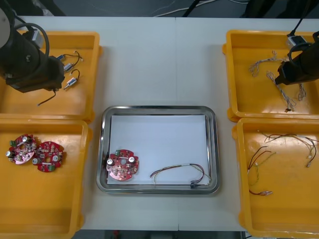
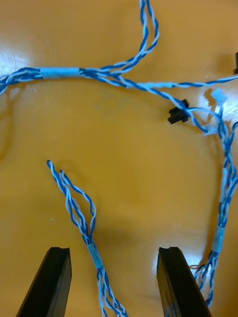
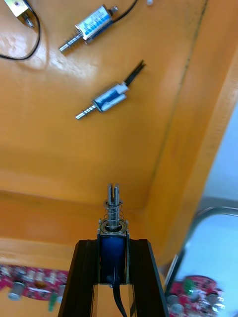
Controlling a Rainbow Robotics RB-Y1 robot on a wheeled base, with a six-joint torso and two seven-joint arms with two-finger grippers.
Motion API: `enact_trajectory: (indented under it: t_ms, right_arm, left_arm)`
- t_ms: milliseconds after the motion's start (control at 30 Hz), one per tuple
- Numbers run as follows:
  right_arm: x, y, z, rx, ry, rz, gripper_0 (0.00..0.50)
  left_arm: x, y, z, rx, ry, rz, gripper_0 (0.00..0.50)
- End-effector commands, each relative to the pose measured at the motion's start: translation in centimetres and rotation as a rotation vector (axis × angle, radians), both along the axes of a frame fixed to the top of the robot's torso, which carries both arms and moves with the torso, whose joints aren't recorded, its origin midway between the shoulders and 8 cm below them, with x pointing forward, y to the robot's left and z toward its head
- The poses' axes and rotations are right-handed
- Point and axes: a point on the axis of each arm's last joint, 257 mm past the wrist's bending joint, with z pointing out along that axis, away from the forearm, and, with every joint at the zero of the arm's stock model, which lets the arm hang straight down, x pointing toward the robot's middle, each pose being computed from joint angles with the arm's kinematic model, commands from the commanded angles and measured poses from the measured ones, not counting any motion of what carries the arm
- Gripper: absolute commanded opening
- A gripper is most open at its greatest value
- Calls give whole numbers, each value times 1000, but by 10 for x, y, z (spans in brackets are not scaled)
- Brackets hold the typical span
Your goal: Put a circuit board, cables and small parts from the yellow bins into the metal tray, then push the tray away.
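**Yellow bins [image 1: 50, 209] flank a part-filled tray**

At the centre of the bench [image 1: 159, 64], the metal tray [image 1: 102, 149] holds a red board [image 1: 123, 165] and a thin cable [image 1: 179, 172]. In the upper left, the left hand [image 3: 113, 243] clamps a small metal part [image 3: 113, 225]. In the upper right, the right hand [image 2: 113, 253] hangs with fingers apart around a blue-white cable [image 2: 79, 208].

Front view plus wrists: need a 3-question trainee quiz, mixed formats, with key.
1. True or false: the metal tray already holds a circuit board.
2. What is the left gripper holding? A) small metal part B) circuit board C) nothing
3. Fill in: the right gripper hangs with its fingers ___ on either side of the twisted blue and white cable.

Key: 1 true; 2 A; 3 open
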Motion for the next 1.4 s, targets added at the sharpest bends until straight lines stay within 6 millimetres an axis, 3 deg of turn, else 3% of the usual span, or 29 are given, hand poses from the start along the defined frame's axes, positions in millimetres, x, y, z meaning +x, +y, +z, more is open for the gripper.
enact_trajectory:
  t_ms: [33,233,700,733,800,833,900,967,1033,1067,1400]
  right_arm:
    - [14,12,16,-77,-29,94,500]
    - [17,19,5,-98,-28,113,500]
    - [13,20,-5,-101,-9,115,470]
    - [13,20,-7,-103,-6,117,374]
    - [13,21,-6,-100,-8,118,345]
    - [13,21,-7,-101,-6,118,246]
    - [13,21,-7,-102,-5,119,182]
    - [12,21,-8,-99,-5,117,69]
    - [12,21,-8,-98,-5,115,21]
    - [12,21,-8,-97,-5,114,1]
    - [15,18,0,-98,-22,124,0]
  left_arm:
    - [-8,-26,26,20,-43,25,0]
    - [-21,-64,8,51,-66,-3,0]
    - [-53,-127,-54,106,-62,-101,0]
    - [-55,-131,-60,110,-57,-109,0]
    - [-59,-138,-67,107,-50,-129,0]
    - [-62,-143,-70,109,-51,-145,0]
    - [-66,-149,-75,111,-52,-165,0]
    - [-71,-156,-83,113,-47,-191,0]
    - [-74,-161,-88,114,-43,-210,0]
    - [-75,-164,-91,116,-43,-220,0]
    - [-79,-171,-106,126,-42,-261,0]
